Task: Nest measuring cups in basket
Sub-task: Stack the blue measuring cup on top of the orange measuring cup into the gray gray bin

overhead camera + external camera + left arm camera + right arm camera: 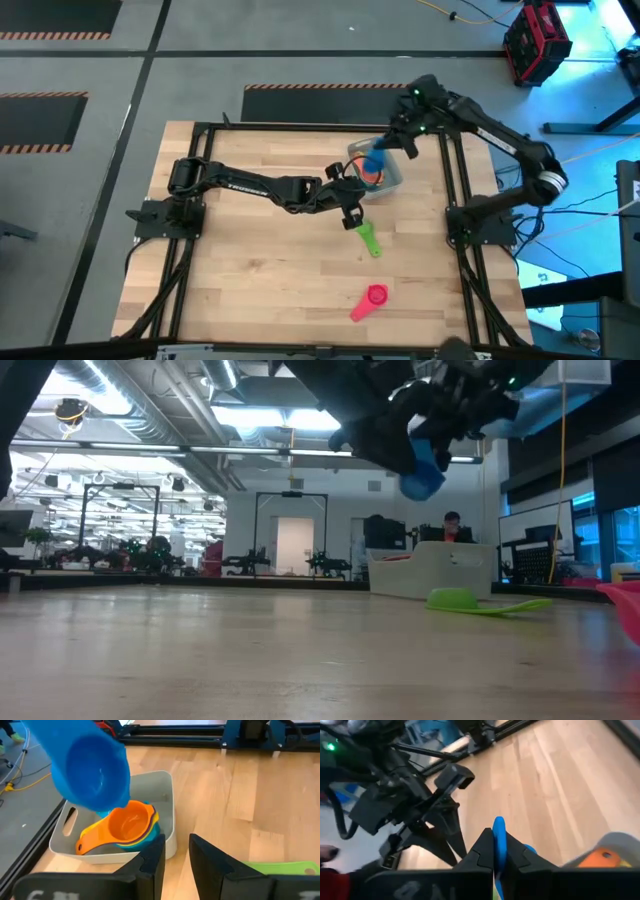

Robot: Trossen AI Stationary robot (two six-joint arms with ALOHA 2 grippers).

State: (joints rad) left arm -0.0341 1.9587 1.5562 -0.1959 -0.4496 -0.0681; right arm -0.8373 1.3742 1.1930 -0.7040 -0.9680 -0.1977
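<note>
Red cup cut off, blue cup hiding basket contents

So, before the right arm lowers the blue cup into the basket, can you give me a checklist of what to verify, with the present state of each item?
1. Right gripper shut on the blue measuring cup by its handle: ok.
2. Blue cup held above the basket: ok.
3. Stack in the basket ready, orange cup on top, bowl facing up: ok.
4. Left gripper clear of the basket: not ok; it hovers beside the basket's near wall, holding nothing.
5. Green cup and pink cup out of the way on the table: ok.
6. Blue cup exactly centred over the stack: cannot tell.
</note>
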